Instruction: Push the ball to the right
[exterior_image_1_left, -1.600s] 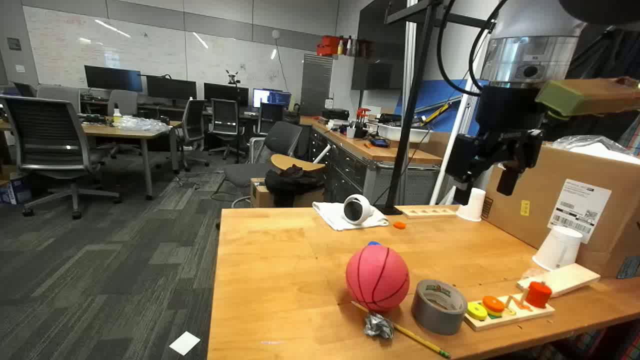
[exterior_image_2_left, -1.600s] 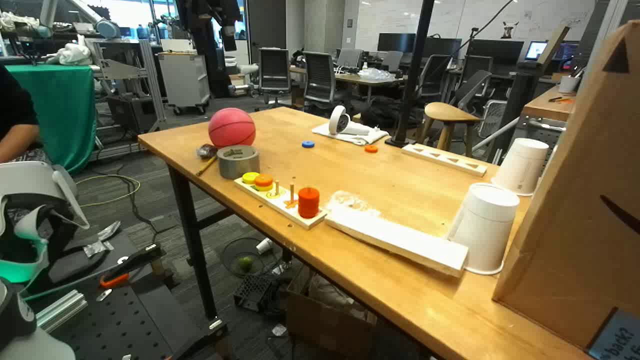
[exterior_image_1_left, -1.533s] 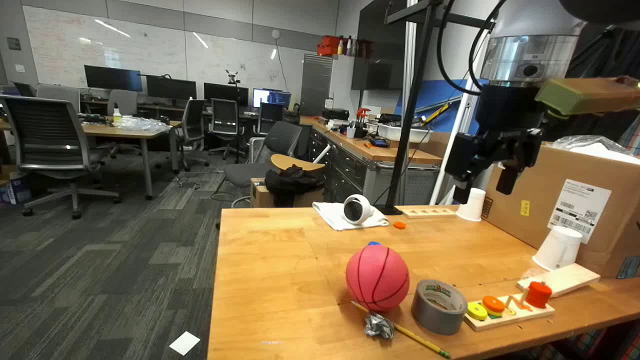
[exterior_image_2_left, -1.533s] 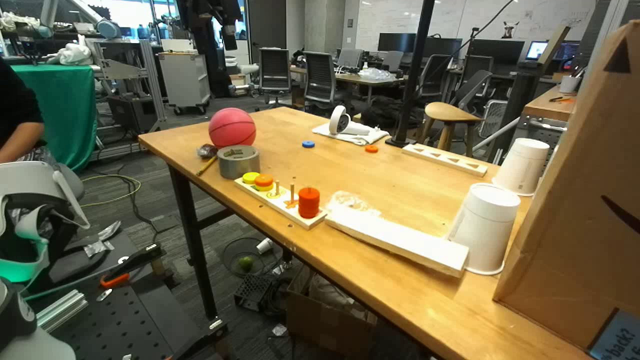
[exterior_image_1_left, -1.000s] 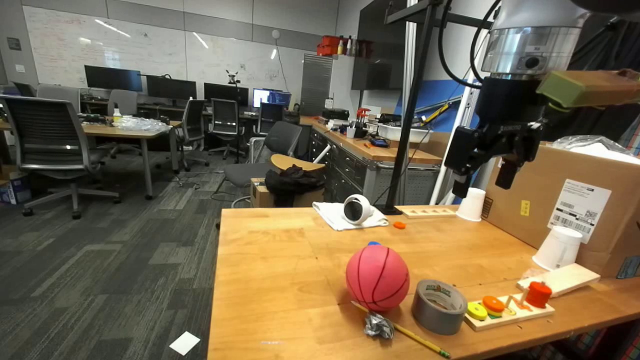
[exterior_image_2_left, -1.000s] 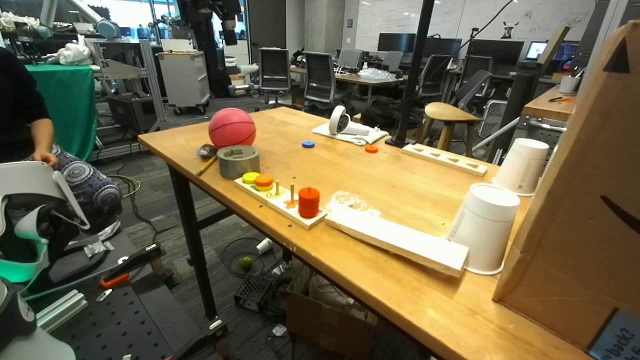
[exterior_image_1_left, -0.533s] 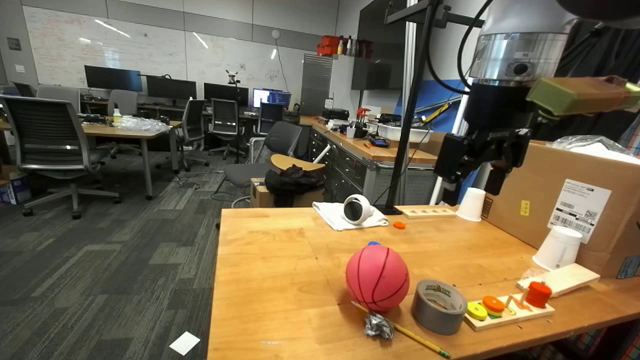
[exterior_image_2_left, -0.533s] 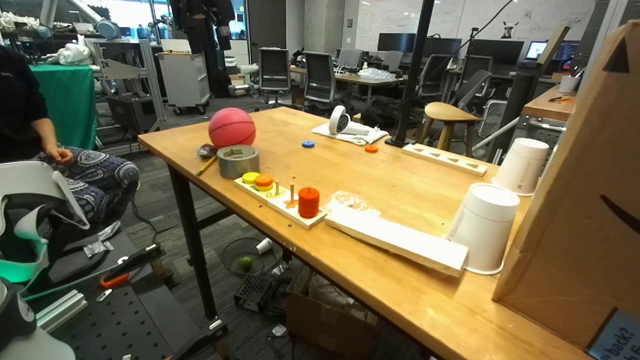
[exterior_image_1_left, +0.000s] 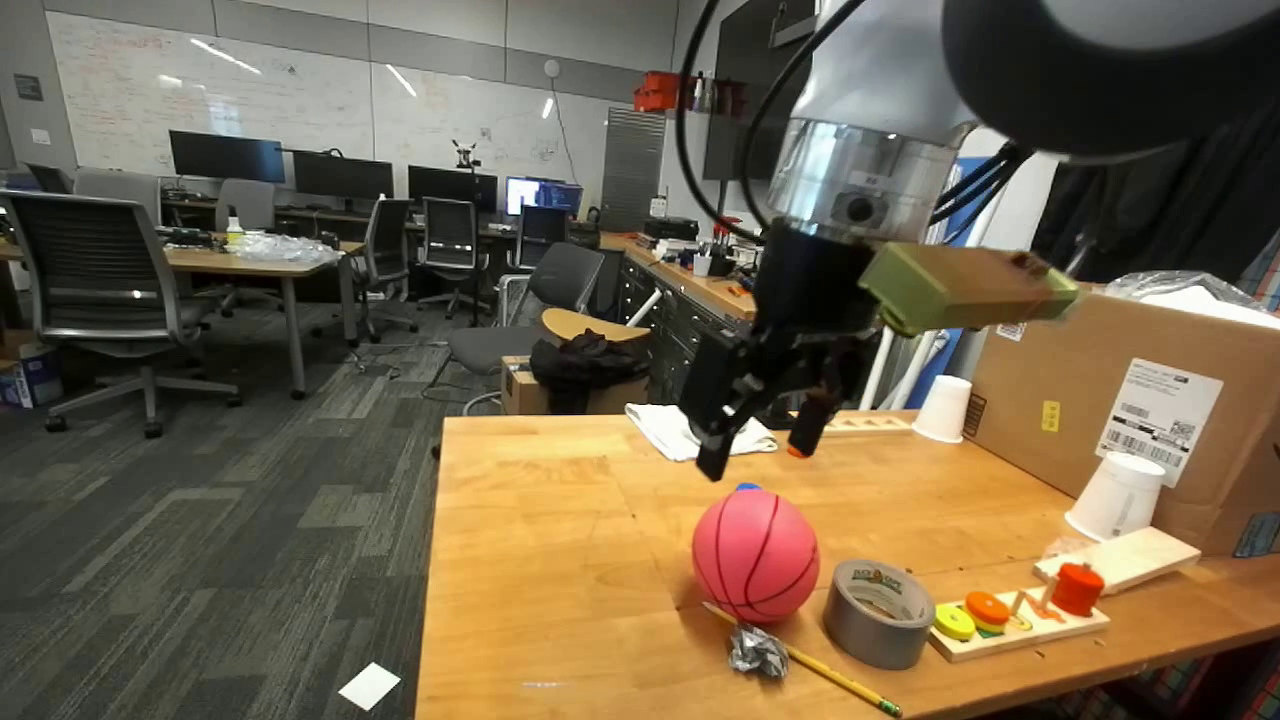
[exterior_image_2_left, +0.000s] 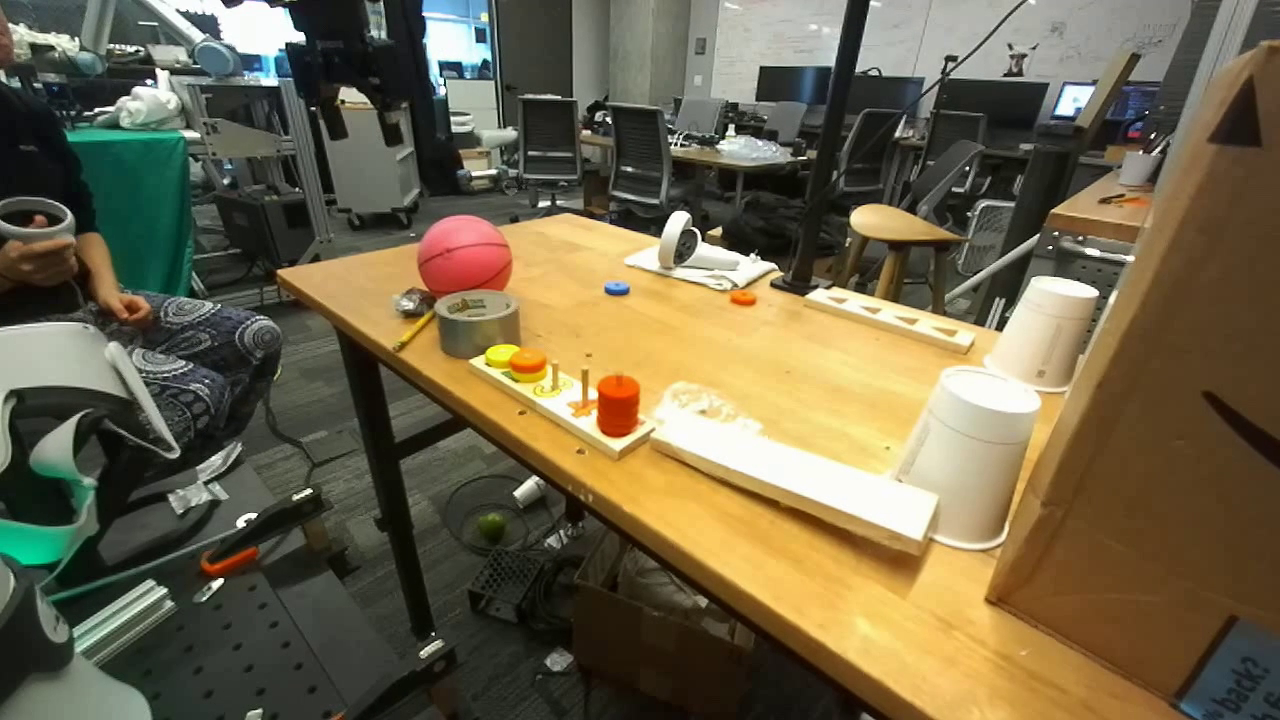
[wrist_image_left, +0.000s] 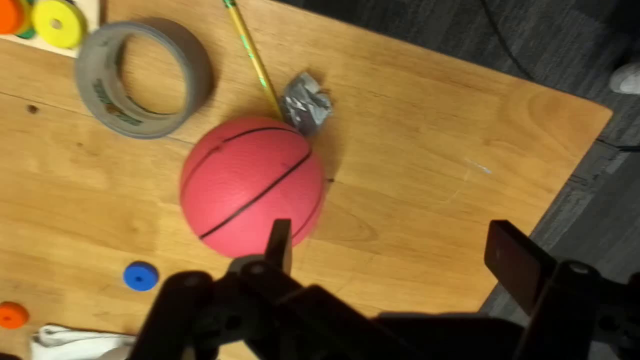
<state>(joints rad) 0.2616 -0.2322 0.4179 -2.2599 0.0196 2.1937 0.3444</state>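
Note:
The pink-red ball (exterior_image_1_left: 756, 557) with dark seams rests on the wooden table, and it also shows in an exterior view (exterior_image_2_left: 465, 255) near the far left corner. My gripper (exterior_image_1_left: 760, 452) is open and empty, above table height and apart from the ball. It also shows at the top left of an exterior view (exterior_image_2_left: 366, 128). In the wrist view, the ball (wrist_image_left: 252, 185) lies left of the middle. The left finger of my gripper (wrist_image_left: 390, 230) overlaps the ball's lower edge in the picture; the right finger is over the table's edge.
A grey tape roll (exterior_image_1_left: 875, 632), foil ball (exterior_image_1_left: 757, 652) and pencil (exterior_image_1_left: 845, 682) lie close by the ball. A peg board (exterior_image_2_left: 560, 405), blue disc (wrist_image_left: 140, 276), white cups (exterior_image_1_left: 1118, 497) and a cardboard box (exterior_image_1_left: 1100, 400) are also on the table. A black pole (exterior_image_2_left: 826, 130) stands at the back.
In an exterior view my gripper has moved left and down, from near the box to above the ball. The ball has not moved. A seated person has come further into view.

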